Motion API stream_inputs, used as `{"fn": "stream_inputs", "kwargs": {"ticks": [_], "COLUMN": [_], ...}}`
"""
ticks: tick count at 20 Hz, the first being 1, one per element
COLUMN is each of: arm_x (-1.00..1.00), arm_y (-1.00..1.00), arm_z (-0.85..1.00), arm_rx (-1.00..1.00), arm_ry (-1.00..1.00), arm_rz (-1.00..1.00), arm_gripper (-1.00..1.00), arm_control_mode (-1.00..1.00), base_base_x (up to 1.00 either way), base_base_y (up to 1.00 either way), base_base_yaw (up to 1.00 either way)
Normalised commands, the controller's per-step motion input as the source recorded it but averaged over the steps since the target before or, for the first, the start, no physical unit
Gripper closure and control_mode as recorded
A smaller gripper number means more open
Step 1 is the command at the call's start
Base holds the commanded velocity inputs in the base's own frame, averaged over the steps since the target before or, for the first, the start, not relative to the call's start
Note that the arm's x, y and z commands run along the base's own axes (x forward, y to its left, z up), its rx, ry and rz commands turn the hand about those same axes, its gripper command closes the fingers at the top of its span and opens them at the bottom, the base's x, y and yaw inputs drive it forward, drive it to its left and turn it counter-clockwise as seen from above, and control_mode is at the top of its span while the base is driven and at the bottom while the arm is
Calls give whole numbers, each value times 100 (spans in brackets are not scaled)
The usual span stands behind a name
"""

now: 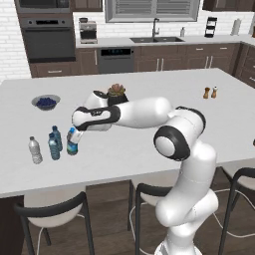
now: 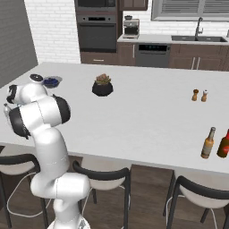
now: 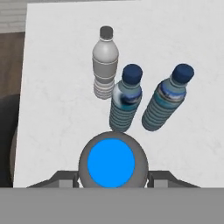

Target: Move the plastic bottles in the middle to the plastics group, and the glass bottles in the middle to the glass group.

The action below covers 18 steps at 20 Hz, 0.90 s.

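My gripper point(image 1: 74, 133) is shut on a bluish water bottle with a dark blue label band point(image 1: 72, 145), held upright at the counter's left front. From above, its blue cap point(image 3: 110, 162) sits between my fingertips point(image 3: 65, 177). Just beyond it stand the clear whitish bottle point(image 3: 105, 61) point(image 1: 35, 150) and two blue-tinted water bottles point(image 3: 126, 100) point(image 3: 168, 98), all close together. A slim amber bottle with a dark neck point(image 2: 207, 143) stands beside a red-brown bottle point(image 2: 223, 144) at the counter's right front edge. Two small brownish shakers point(image 2: 195, 95) point(image 2: 204, 95) stand farther back.
A dark pot with a plant point(image 1: 116, 94) sits mid-counter behind my arm. A bowl of blue berries point(image 1: 46, 102) lies at the back left. Dark stools point(image 1: 52, 209) stand under the white counter's front edge point(image 1: 99, 182).
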Motion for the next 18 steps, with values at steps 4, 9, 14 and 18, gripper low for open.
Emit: {"fn": "stream_inputs", "kwargs": {"ticks": [4, 9, 14, 18], "arm_x": [18, 32, 23, 7], "arm_y": [6, 2, 7, 18], "arm_z": [-13, -16, -6, -1], "arm_rx": [0, 0, 0, 0], "arm_ry": [0, 0, 0, 0], "arm_rz": [5, 4, 4, 3], "arm_gripper": [100, 100, 100, 100], "arm_control_mode": [-100, -100, -100, -100], "base_base_x": [0, 0, 0, 0], "base_base_y": [0, 0, 0, 0], "base_base_yaw": [0, 0, 0, 0]}}
